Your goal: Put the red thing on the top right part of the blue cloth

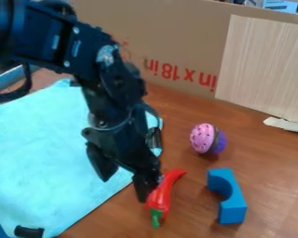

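Red chili pepper (pixel 161 198), green stem toward near side: on the wooden surface (pixel 108 222), right of the blue cloth (pixel 45 153). Black gripper (pixel 123 188): above the cloth's right edge, jaws wide apart, one just beside the pepper. Blue arch block (pixel 234 204): farther right.

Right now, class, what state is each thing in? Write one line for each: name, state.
Gripper: open, fingers apart, down by the pepper.
Pepper: lying on the table, off the cloth, green stem toward the camera.
Cloth: spread out.
Block: on the table, notch facing the cloth side.
Pink and purple toy: resting on the table.
Cardboard: standing up behind.
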